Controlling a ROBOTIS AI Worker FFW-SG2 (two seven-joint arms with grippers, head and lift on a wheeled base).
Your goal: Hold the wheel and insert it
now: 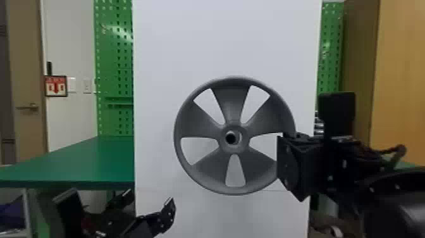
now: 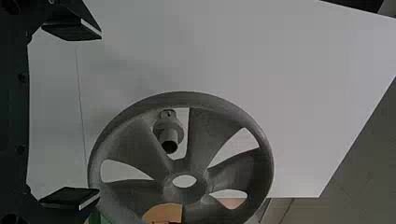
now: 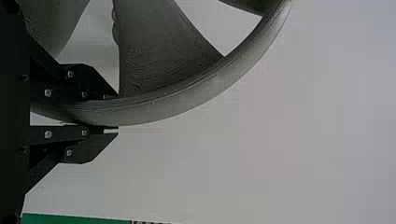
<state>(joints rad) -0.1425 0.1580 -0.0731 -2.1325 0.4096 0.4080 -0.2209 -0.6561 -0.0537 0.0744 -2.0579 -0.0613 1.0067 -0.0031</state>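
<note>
The right gripper (image 1: 289,164) hides part of the wheel's (image 1: 232,98) right-hand rim in the head view; the left wrist view cuts off another stretch. Through the hub, the peg (image 2: 169,135) is only partly visible, and its depth in the bore is unclear there. The wheel is upright before the white panel (image 1: 221,38), its rim nearer the panel's right edge than its left. The right fingers are closed around the rim; the left gripper (image 1: 121,204) is wide open and empty, near the panel's lower left.
</note>
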